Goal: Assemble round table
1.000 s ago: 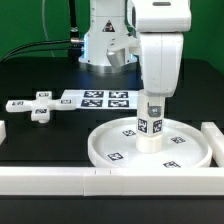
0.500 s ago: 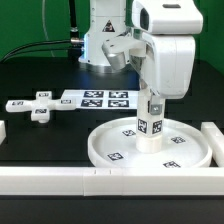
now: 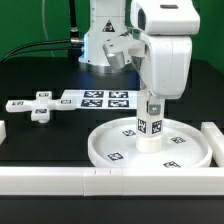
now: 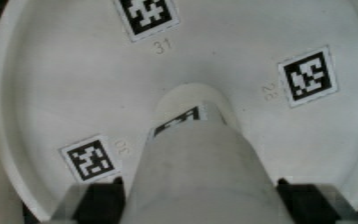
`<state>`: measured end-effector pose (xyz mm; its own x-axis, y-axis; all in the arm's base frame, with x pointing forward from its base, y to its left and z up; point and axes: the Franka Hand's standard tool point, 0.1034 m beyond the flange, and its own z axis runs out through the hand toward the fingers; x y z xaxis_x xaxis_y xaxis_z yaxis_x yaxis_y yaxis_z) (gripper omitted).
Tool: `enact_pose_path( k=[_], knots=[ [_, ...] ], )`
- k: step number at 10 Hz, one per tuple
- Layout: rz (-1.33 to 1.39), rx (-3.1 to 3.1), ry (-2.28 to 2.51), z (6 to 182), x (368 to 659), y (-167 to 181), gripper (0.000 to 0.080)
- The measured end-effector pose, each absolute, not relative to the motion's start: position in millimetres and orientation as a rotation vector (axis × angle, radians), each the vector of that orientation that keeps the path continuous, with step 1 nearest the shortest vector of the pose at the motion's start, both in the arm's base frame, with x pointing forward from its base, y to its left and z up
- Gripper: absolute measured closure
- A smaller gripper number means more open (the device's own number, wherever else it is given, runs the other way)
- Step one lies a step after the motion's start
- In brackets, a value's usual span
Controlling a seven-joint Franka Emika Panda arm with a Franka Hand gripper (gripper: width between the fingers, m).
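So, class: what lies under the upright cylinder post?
The round rimmed disc, with square tags visible around the cylinder post. The disc's centre directly beneath is covered.

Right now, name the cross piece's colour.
White cross piece with black-and-white square tags, best seen in the exterior view.

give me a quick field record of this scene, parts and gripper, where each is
disc: lying flat, rim up, near the front rail
post: upright at the disc's centre
gripper: over the post's top, fingers on either side of it; whether they clamp it is unclear
cross-shaped piece: loose on the table, toward the exterior view's left, apart from the disc
marker board: flat, just beside the cross-shaped piece
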<state>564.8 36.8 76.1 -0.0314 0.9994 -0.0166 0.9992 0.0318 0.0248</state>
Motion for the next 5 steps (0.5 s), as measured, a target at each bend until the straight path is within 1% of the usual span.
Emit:
enact_pose_path(
  k=[5],
  knots=[
    [-0.013, 2.804, 1.426, 74.3, 559.1, 37.5, 0.0390]
  ],
)
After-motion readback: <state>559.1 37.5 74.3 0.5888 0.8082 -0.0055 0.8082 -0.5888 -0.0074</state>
